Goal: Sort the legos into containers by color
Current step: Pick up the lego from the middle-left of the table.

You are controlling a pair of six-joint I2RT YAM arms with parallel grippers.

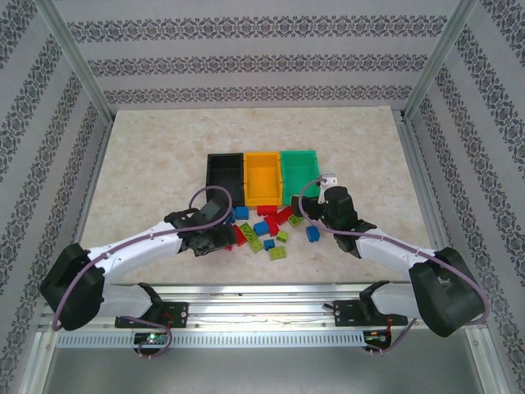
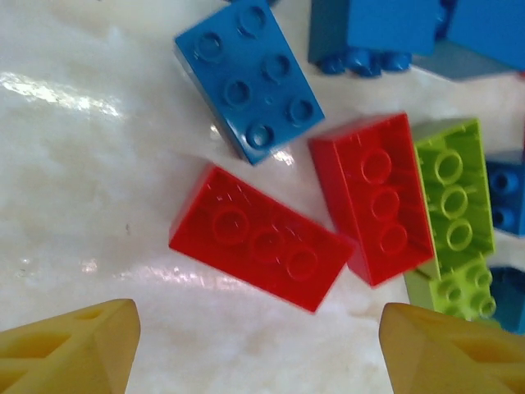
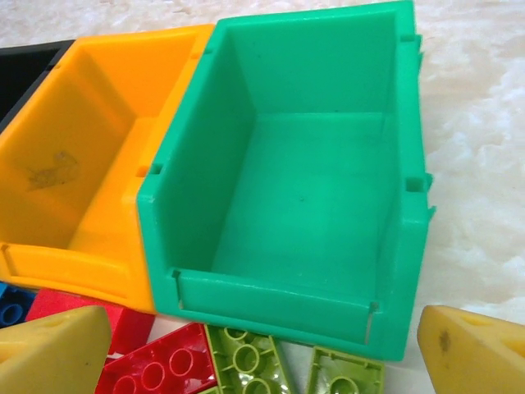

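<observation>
Red, blue and lime legos (image 1: 267, 230) lie loose on the table just in front of three bins: black (image 1: 212, 176), orange-yellow (image 1: 263, 176) and green (image 1: 300, 172), all looking empty. My left gripper (image 1: 212, 240) hovers open at the pile's left end. In the left wrist view its gripper (image 2: 258, 328) stands just short of a red brick (image 2: 258, 238), beside another red brick (image 2: 373, 197), a blue one (image 2: 250, 78) and a lime one (image 2: 451, 193). My right gripper (image 3: 264, 345) is open before the green bin (image 3: 303, 213), over lime bricks (image 3: 250, 369).
The orange-yellow bin (image 3: 90, 164) and a corner of the black bin (image 3: 25, 74) stand left of the green one. A lone blue brick (image 1: 312, 233) lies under the right arm. Metal frame posts and patterned walls border the table.
</observation>
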